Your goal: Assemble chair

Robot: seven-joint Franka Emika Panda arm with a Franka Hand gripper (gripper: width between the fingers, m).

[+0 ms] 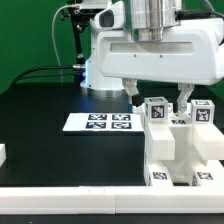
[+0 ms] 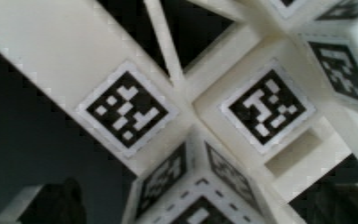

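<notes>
A white robot arm reaches down over a black counter. Its two fingers hang spread apart, straddling the top of the chair, a chunky stack of glossy white blocks with black-and-white square tags, standing toward the exterior view's right. One finger sits just left of an upright tagged post, the other between two posts; whether either touches the plastic cannot be told. The flat marker board lies on the counter to the chair's left, apart from it. In the wrist view, tagged faces of the chair fill the frame, very close and blurred.
</notes>
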